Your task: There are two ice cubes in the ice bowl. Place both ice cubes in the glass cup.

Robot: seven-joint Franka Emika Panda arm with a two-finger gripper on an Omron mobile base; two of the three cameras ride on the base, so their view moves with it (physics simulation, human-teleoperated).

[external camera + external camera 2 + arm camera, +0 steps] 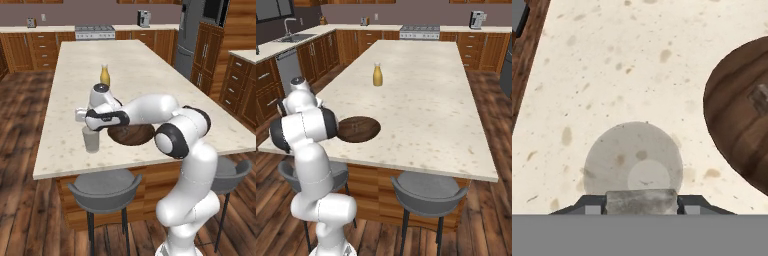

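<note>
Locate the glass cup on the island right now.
The glass cup stands near the counter's front edge, just left of the ice bowl in the left base view, directly beneath the end effector.

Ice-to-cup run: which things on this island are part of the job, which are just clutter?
Job:
- glass cup, under the hand
- ice cube gripped in the hand
- ice bowl, second ice cube inside

Clutter:
- yellow-orange bottle
- grey stools below the island edge

Clearance over island counter (pixel 150 75)
Open across far and right stretches; blocked only by yellow bottle (pixel 105 75) mid-counter, ice bowl (pixel 359 129) and glass cup (pixel 91 140) near edge.
</note>
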